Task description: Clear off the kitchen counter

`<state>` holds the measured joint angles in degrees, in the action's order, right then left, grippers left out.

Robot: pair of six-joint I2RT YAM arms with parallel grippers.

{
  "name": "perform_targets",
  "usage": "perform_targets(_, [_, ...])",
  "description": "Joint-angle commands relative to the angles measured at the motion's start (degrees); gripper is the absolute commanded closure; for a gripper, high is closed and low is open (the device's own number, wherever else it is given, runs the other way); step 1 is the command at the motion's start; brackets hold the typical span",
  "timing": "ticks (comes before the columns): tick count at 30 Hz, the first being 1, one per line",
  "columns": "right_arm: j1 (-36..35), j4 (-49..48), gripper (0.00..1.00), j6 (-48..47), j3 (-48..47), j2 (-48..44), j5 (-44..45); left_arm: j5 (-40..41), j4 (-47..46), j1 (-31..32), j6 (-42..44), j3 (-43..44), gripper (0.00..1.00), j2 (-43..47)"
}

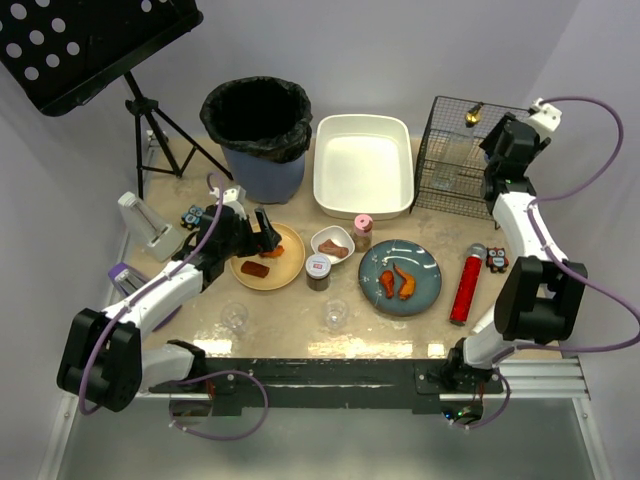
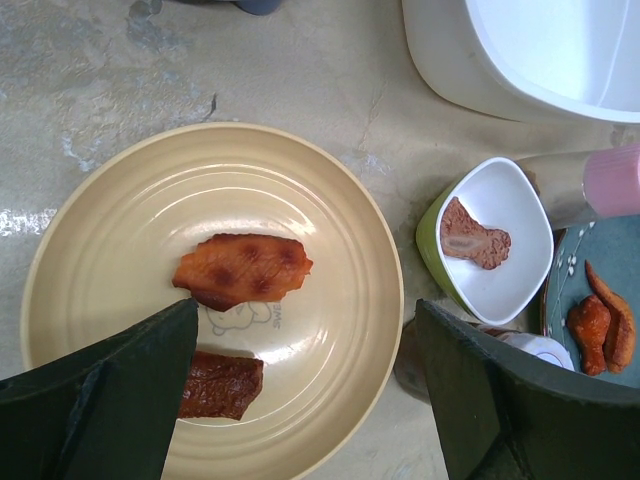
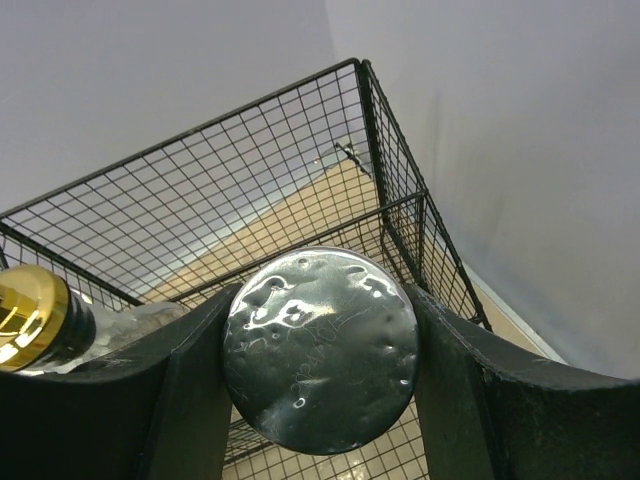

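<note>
Counter, long axis left to right. Left gripper is held wide open over a plate; a bottle is clamped in the right gripper, far-right corner.

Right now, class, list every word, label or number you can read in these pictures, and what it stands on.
None can be read.
Yellow plate: small print at its middle, blurred and partly hidden.
Jar lid: red label, too small.
Shiny disc: faint scratches, unreadable.

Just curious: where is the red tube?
Top view: the red tube lies on the kitchen counter, right side, between the blue plate and the right arm.
</note>
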<state>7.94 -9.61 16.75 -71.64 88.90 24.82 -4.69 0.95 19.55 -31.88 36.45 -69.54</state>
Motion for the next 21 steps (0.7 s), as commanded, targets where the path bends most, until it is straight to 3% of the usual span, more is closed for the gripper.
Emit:
perform_targets(1, [0.49, -7.79, 1.0, -1.46, -3.34, -0.4, -2.23, -1.02, -2.18, 0.22, 0.24, 2.14, 0.07, -0.16])
perform_targets(8, [0.93, -7.36, 1.0, -2.95, -4.47, 2.67, -4.16, -1.03, -2.36, 0.22, 0.32, 2.22, 0.07, -0.16])
perform_targets(21, [1.11, 3.53, 1.0, -3.48, -15.37, 13.13, -5.48, -1.11, -2.01, 0.22, 0.59, 2.31, 0.07, 0.02])
